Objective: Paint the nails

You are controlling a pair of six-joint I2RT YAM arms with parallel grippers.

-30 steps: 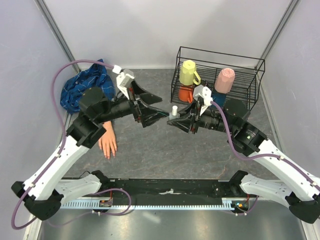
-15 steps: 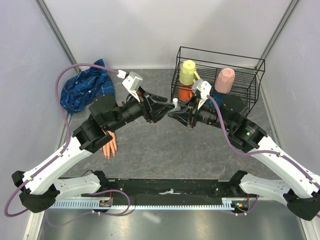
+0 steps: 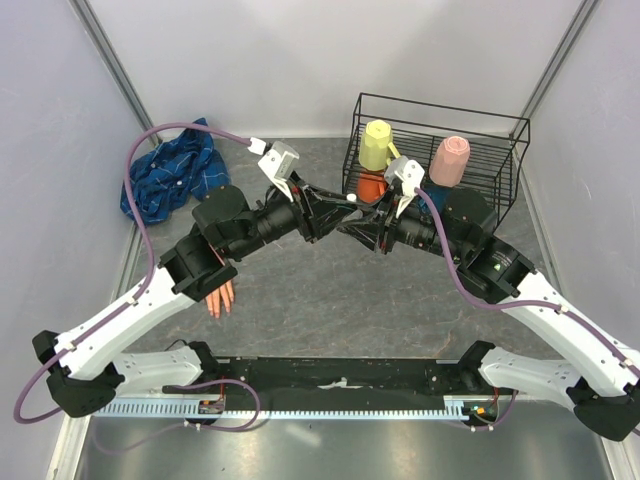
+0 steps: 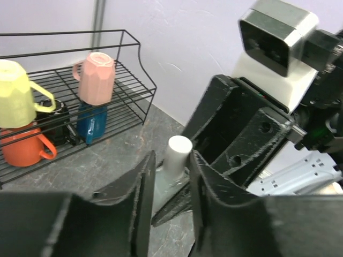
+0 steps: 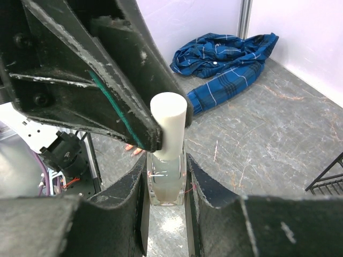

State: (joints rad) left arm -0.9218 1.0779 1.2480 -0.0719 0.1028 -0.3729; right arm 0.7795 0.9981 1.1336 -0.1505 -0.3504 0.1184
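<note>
First the nails (image 3: 214, 311): tiny, at the fingertips of the mannequin hand (image 3: 219, 295), lying flat on the table (image 3: 330, 300) with fingers toward the near edge, half hidden under the left arm (image 3: 190, 270); too small here to judge any paint. Behind the mannequin hand, toward the far wall: the blue plaid sleeve (image 3: 165, 180), bunched in a heap. Well apart from the mannequin hand, to its far right and lifted in the air: the small bottle (image 5: 167, 184), held upright and clamped at its glass body by the right gripper (image 5: 166, 181), probably for leaving the white cap (image 4: 177, 154) free. Around that cap, the left gripper (image 4: 171, 163), narrowed, with one finger (image 5: 128, 80) touching the cap; impossible to tell whether truly clamped. Most likely a two-arm hold for unscrewing the cap and drawing out the brush, so no painting yet. Farthest from the mannequin hand, the wire rack (image 3: 500, 150) with mugs (image 3: 377, 145), not needed for this step
</note>
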